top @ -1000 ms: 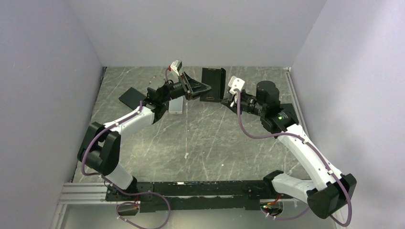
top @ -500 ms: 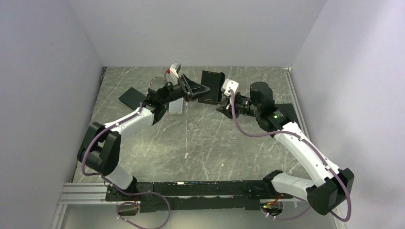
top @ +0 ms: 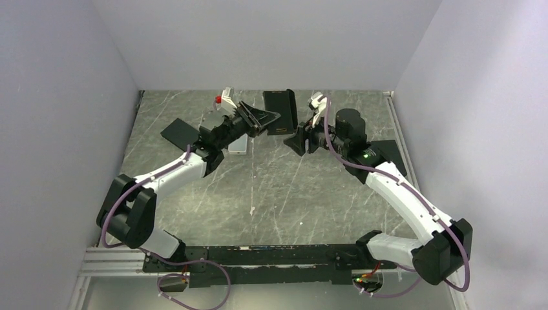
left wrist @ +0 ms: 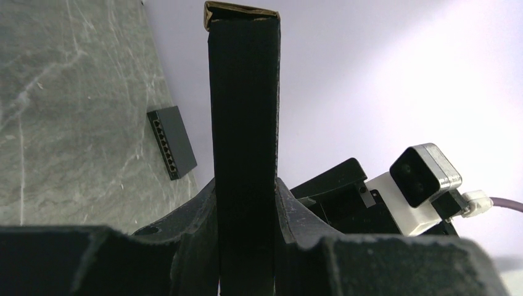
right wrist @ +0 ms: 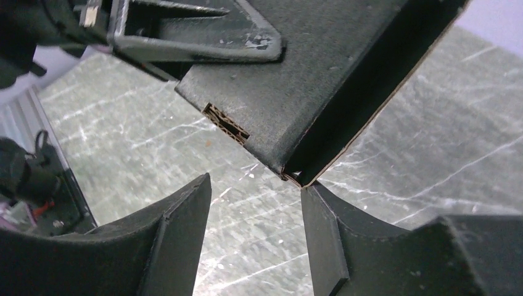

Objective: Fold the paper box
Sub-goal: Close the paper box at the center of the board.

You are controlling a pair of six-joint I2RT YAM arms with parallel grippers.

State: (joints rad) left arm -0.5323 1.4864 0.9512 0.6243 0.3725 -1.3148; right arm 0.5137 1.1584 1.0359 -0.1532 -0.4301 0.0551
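The paper box (top: pixel 279 111), matte black folded cardboard, hangs above the far middle of the table. My left gripper (top: pixel 257 120) is shut on its left side. In the left wrist view a box panel (left wrist: pixel 245 111) stands upright, pinched between the fingers (left wrist: pixel 290 203). My right gripper (top: pixel 301 139) is open just right of and below the box. In the right wrist view the box's corner (right wrist: pixel 296 80) sits above the open gap of the right gripper (right wrist: pixel 254 203) and meets the tip of one finger (right wrist: pixel 317 228); nothing lies between the fingers.
A silver-grey case (top: pixel 238 146) lies under the left arm's wrist. A flat black slab (top: pixel 178 132) lies at the back left and another (top: pixel 388 148) sits behind the right arm. A small black slab (left wrist: pixel 172 142) lies by the wall in the left wrist view.
My right gripper has opened and let go of the box's edge while swinging left. The left gripper has shifted the box slightly left and back, still pinching it.
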